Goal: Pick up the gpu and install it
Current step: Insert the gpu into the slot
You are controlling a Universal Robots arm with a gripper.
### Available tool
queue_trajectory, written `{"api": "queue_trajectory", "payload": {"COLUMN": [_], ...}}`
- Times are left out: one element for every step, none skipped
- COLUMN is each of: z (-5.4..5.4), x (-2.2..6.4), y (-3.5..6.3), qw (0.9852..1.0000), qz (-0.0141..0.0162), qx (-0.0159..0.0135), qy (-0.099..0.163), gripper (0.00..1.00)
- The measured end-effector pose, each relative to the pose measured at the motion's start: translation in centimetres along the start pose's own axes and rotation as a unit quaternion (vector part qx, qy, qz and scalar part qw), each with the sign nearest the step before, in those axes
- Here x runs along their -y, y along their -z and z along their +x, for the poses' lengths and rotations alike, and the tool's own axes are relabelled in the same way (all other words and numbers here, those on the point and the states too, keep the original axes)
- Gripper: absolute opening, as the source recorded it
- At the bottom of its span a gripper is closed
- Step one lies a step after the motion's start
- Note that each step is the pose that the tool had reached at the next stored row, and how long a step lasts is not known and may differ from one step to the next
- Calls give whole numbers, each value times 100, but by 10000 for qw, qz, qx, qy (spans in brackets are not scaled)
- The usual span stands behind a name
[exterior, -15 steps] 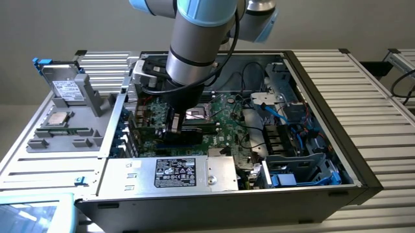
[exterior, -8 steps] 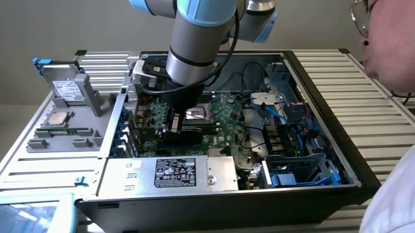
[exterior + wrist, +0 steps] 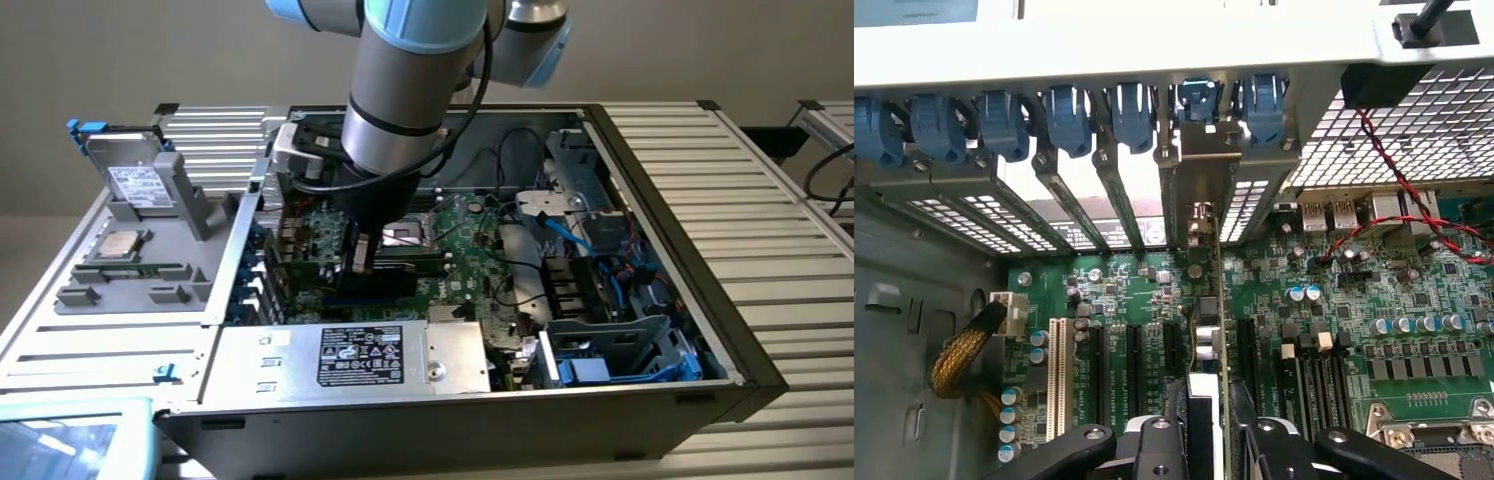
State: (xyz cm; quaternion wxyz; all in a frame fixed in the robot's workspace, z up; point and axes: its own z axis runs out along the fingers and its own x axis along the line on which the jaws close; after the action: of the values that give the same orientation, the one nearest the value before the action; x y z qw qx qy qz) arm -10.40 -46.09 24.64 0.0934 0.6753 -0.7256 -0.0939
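The gripper point(image 3: 1204, 445) has its jaws clamped on the gpu point(image 3: 1206, 330), edge-down at the motherboard point(image 3: 1354, 300): picked up, seating apparently unfinished.

Looks like a robotics lab or electronics assembly bench: ribbed silver aluminium-slat worktable point(image 3: 761, 170), open black metal computer case point(image 3: 441, 440) lying on it, green circuit-board motherboard point(image 3: 1354, 300) exposed, grey plastic parts fixture point(image 3: 120, 295) alongside, grey-and-blue industrial robot arm point(image 3: 400, 90) overhead.
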Motion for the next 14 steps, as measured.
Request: {"api": "queue_trajectory", "payload": {"z": [0, 0, 0, 1, 1, 0, 0, 0, 0, 0, 0, 0, 0, -1], "x": [-1, -1, -2, -4, -7, -9, -10, -10, -10, -10, -9, -6, 2, 13], "y": [1, 1, 5, 14, 25, 33, 36, 36, 36, 36, 36, 38, 40, 45], "qw": [10000, 10000, 10000, 10000, 10000, 10000, 10000, 10000, 10000, 10000, 10000, 10000, 10000, 10000], "qz": [0, -1, -1, -2, -1, -1, 0, 0, 0, 0, 0, -1, -1, -1], "qx": [-1, -1, -2, -4, -3, -2, -3, -3, -3, -3, -4, -5, -5, -5], "qy": [-1, -1, -1, -1, -1, -1, -1, -1, -1, -1, -2, -2, -2, -2], "gripper": [27, 27, 27, 27, 27, 27, 27, 27, 27, 27, 27, 27, 27, 27]}}
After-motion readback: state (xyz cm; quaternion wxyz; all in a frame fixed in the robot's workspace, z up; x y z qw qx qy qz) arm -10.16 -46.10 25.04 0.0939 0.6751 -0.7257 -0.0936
